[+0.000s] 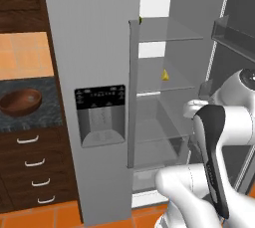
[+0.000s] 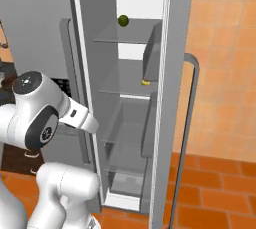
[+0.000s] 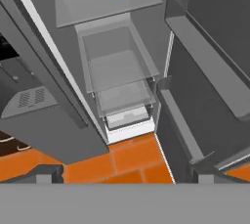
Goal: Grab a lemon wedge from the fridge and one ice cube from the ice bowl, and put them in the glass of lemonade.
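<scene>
Fridge (image 1: 94, 38) right door stands open; shelves lie unobstructed around lemon wedge (image 1: 165, 75).

The fridge (image 2: 45, 3) stands with 1 door swung wide toward the camera, its edge a tall pale-grey strip, and a long grey handle (image 2: 192, 123) runs down that door against the orange tiled wall (image 2: 225, 48). Inside are glass shelves. On the upper shelf (image 2: 125, 35) sits a small dark-green round fruit (image 2: 123, 20). On the shelf below, the lemon wedge (image 2: 145, 82) shows as a small yellow speck (mostly hidden by a door bin). The white arm (image 2: 42, 118) rises at lower left, its elbow level with the middle shelves. Orange floor tiles (image 2: 210, 193) lie beneath the open door.
</scene>
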